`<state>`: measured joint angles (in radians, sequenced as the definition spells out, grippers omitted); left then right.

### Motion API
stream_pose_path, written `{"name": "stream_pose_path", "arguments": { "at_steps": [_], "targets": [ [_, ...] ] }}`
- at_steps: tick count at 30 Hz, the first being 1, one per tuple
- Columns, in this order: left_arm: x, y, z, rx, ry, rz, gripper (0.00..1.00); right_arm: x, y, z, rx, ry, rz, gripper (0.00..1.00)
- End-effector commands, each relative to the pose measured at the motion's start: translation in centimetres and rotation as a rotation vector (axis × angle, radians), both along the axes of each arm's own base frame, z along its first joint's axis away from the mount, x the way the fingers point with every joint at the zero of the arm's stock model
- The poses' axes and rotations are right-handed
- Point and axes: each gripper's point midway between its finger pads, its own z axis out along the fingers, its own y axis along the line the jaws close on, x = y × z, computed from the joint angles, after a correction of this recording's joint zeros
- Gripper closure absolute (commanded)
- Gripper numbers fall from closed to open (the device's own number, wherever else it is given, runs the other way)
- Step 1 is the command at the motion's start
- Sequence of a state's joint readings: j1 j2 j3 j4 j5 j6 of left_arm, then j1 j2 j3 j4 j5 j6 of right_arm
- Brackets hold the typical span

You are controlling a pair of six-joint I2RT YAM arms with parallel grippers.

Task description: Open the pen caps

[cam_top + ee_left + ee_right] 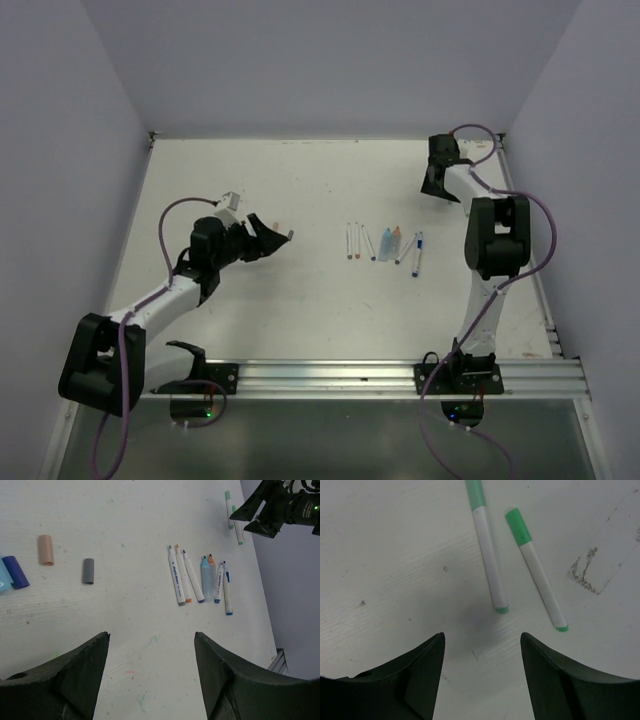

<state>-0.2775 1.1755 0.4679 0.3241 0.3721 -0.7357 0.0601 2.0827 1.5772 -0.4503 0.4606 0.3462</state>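
Left hand and right hand both released and empty over a white table strewn with pens.
Top view: the left hand hangs left of a row of slim white-barrelled marker pens; the right hand sits near the far right corner. Left wrist view: past its spread fingers lie a peach plastic cap, a grey cap and a dark blue cap, well apart from the pen row. Right wrist view: two green-capped white pens lie just ahead of its parted fingers, nothing between them.
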Motion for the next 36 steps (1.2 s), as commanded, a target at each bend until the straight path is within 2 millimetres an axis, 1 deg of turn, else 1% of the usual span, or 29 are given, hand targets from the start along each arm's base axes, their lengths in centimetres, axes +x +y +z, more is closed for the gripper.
{"name": "stream_pose_path", "arguments": {
  "at_steps": [1, 3, 6, 7, 9, 10, 12, 15, 17, 22, 24, 25, 26, 32, 33, 35, 36],
  "targets": [
    [0.4, -0.8, 0.7, 0.009, -0.037, -0.056, 0.27, 1.9, -2.1, 1.6, -0.038, -0.056, -0.047, 0.35],
    [0.4, -0.8, 0.4, 0.016, -0.035, -0.062, 0.28, 2.1, -2.3, 1.1, -0.041, -0.050, -0.047, 0.38],
    [0.5, -0.8, 0.0, 0.031, -0.030, -0.069, 0.28, 2.1, -2.4, 0.8, -0.038, -0.051, -0.047, 0.51],
    [0.4, -0.9, -0.1, 0.030, -0.026, -0.072, 0.28, 2.2, -2.4, 0.7, -0.033, -0.052, -0.051, 0.53],
    [0.4, -1.0, -0.1, 0.028, -0.030, -0.082, 0.28, 2.1, -2.5, 0.0, -0.025, -0.039, -0.051, 0.53],
    [0.4, -1.0, 0.0, 0.026, -0.031, -0.083, 0.28, 2.0, -2.5, -0.2, -0.023, -0.031, -0.054, 0.49],
    [0.3, -1.0, 0.0, 0.025, -0.032, -0.087, 0.28, 2.0, -2.5, -0.5, -0.023, -0.027, -0.060, 0.46],
    [0.1, -1.0, -0.1, 0.028, -0.030, -0.089, 0.28, 2.4, -2.7, -0.3, -0.018, -0.043, -0.074, 0.41],
    [0.0, -0.9, -0.2, 0.033, -0.027, -0.089, 0.28, 2.6, -2.8, -0.7, -0.012, -0.036, -0.078, 0.41],
    [0.2, -0.8, -0.2, 0.042, -0.031, -0.085, 0.28, 3.3, -2.8, -1.1, 0.009, -0.041, -0.072, 0.41],
    [0.3, -0.8, -0.3, 0.043, -0.027, -0.081, 0.28, 3.7, -2.2, -1.7, 0.037, -0.035, -0.052, 0.41],
    [0.3, -0.8, -0.4, 0.045, -0.025, -0.081, 0.28, 3.6, -3.6, -1.9, 0.043, -0.034, -0.079, 0.42],
    [0.4, -0.8, -0.4, 0.044, -0.026, -0.081, 0.28, 3.5, -3.9, -2.3, 0.047, -0.026, -0.081, 0.42],
    [0.5, -0.9, -0.7, 0.042, -0.015, -0.082, 0.28, 4.0, -4.0, -2.7, 0.062, -0.021, -0.052, 0.47],
    [0.5, -0.9, -0.7, 0.041, -0.014, -0.082, 0.28, 4.0, -3.8, -2.8, 0.071, -0.019, -0.044, 0.50],
    [0.5, -0.9, -0.8, 0.042, -0.013, -0.082, 0.28, 4.2, -3.3, -3.2, 0.102, -0.017, -0.019, 0.52],
    [0.4, -0.9, -0.8, 0.041, -0.011, -0.083, 0.28, 4.2, -3.0, -3.6, 0.113, -0.005, -0.005, 0.57]
  ]
}}
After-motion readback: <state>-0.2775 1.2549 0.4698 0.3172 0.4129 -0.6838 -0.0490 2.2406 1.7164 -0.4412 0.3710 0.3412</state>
